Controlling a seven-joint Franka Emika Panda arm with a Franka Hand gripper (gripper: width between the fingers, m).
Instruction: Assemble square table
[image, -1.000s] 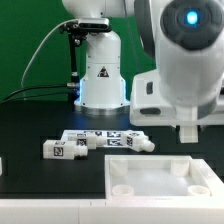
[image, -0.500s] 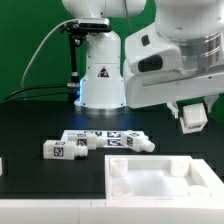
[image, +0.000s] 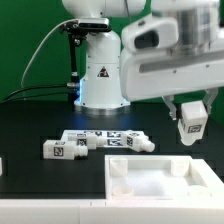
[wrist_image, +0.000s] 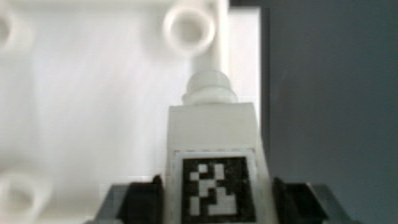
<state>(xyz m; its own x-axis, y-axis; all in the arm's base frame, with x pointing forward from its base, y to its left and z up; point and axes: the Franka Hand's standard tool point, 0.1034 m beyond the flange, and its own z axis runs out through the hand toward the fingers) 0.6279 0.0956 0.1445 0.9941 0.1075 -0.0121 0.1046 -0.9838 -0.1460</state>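
**Q:** What do the fingers (image: 172, 108) do?

**A:** They are closed on a leg (image: 192, 122), one on each side of it. In the wrist view the dark fingers (wrist_image: 135, 200) flank the leg (wrist_image: 214, 150). Its black-and-white tag faces the camera and its narrow tip points away from the fingers.

**Q:** Where is the leg relative to the top?

**A:** It hangs upright in the air, apart from the top (image: 160, 180). In the exterior view it is above the top's far edge, toward the exterior view's right. The wrist view shows it over the border between the white top (wrist_image: 89, 100) and the dark bench (wrist_image: 329, 100). A corner hole (wrist_image: 187, 20) lies just beyond the tip.

**Q:** And the top itself?

**A:** It lies flat on the bench (image: 30, 180), at the exterior view's lower right.

**Q:** What else is on the bench?

**A:** Three loose legs lie on their sides to the exterior view's left of the top. Two are farther out and one (image: 137, 143) is just beside the top's far corner. The marker board (image: 100, 133) lies between and behind them. The robot base (image: 100, 75) stands behind the board.
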